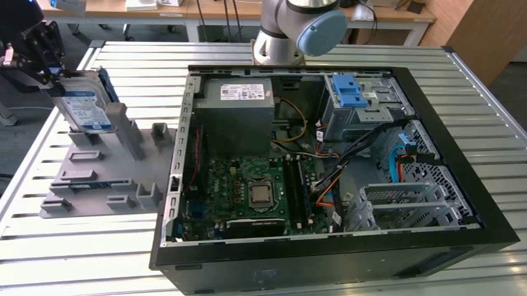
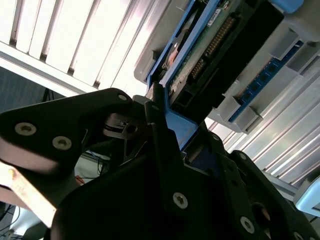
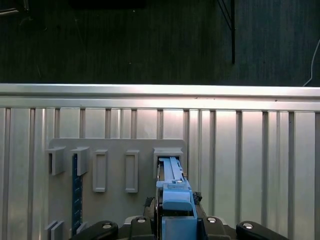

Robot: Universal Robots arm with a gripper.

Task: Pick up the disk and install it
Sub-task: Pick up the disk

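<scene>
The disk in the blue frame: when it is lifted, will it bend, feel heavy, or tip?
Probably stiff: the disk is a flat metal slab, so it should not bend. Being metal, likely heavy for its size. The gripper holds it by one end, standing on edge in the grey holder, so it may swing or tip.
</scene>
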